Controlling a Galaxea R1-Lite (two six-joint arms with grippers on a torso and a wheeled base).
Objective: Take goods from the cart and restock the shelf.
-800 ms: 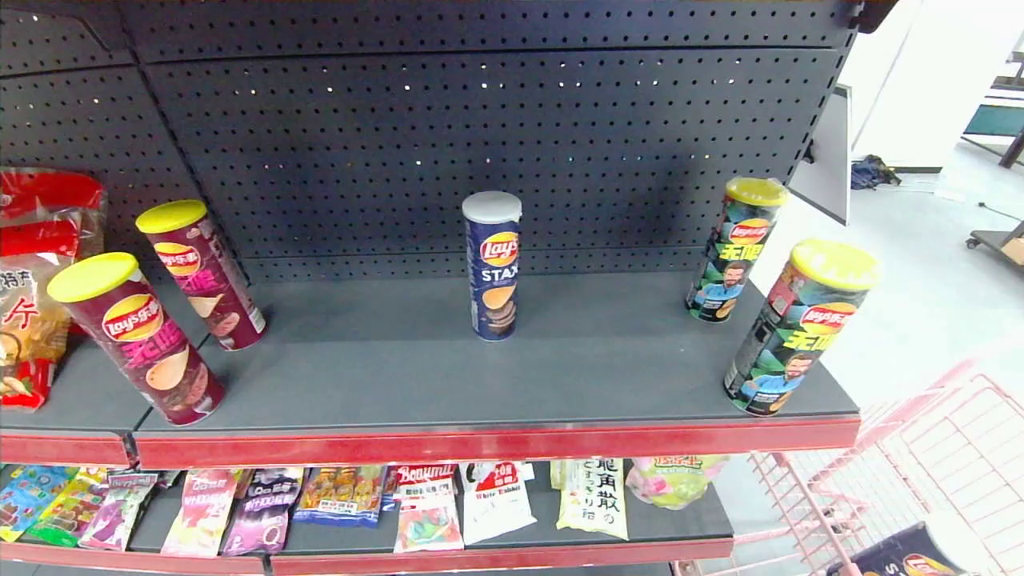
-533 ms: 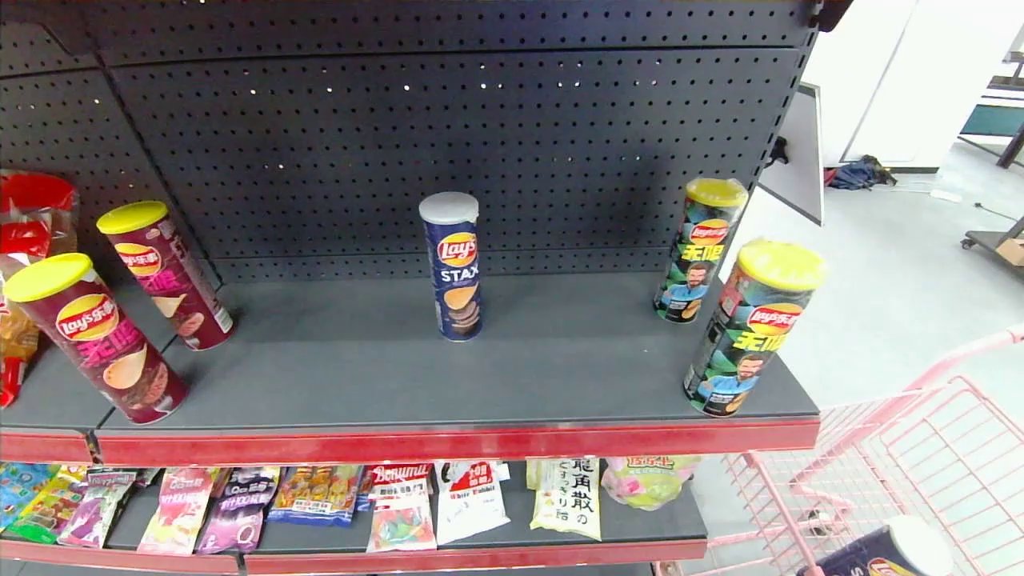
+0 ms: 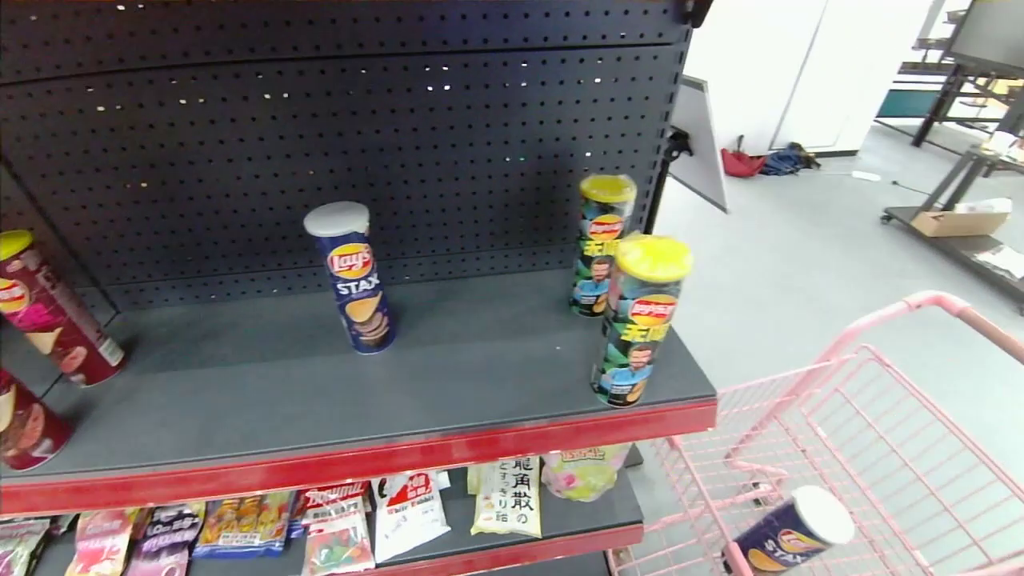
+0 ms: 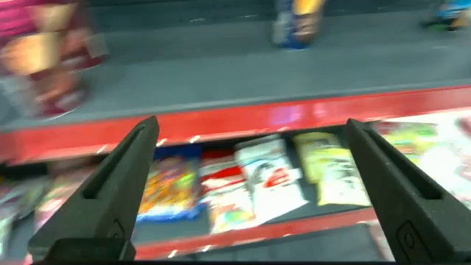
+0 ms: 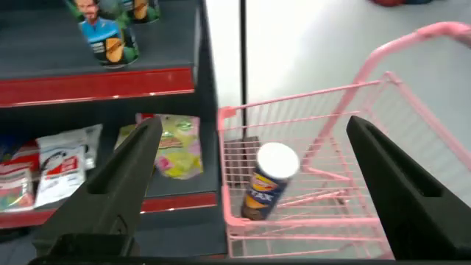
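Observation:
A dark blue chip can with a white lid (image 3: 788, 532) lies tilted in the pink wire cart (image 3: 880, 448) at the lower right; the right wrist view shows the same can (image 5: 268, 182) in the cart (image 5: 346, 154). Another dark blue can (image 3: 352, 276) stands upright mid-shelf on the grey shelf board (image 3: 336, 392). My left gripper (image 4: 254, 191) is open in front of the shelf's red edge. My right gripper (image 5: 257, 188) is open, held in front of the cart and the shelf's end, with the cart's can seen between its fingers farther off.
Two green-and-yellow cans (image 3: 640, 320) (image 3: 602, 240) stand at the shelf's right end, maroon cans (image 3: 48, 312) at the left. Snack bags (image 3: 416, 512) fill the lower shelf. Open grey floor lies right of the shelf, with a trolley (image 3: 952, 224) far off.
The head camera has swung to the right: shelf and cans slid left in the picture, and more of the cart with its blue can has come into sight.

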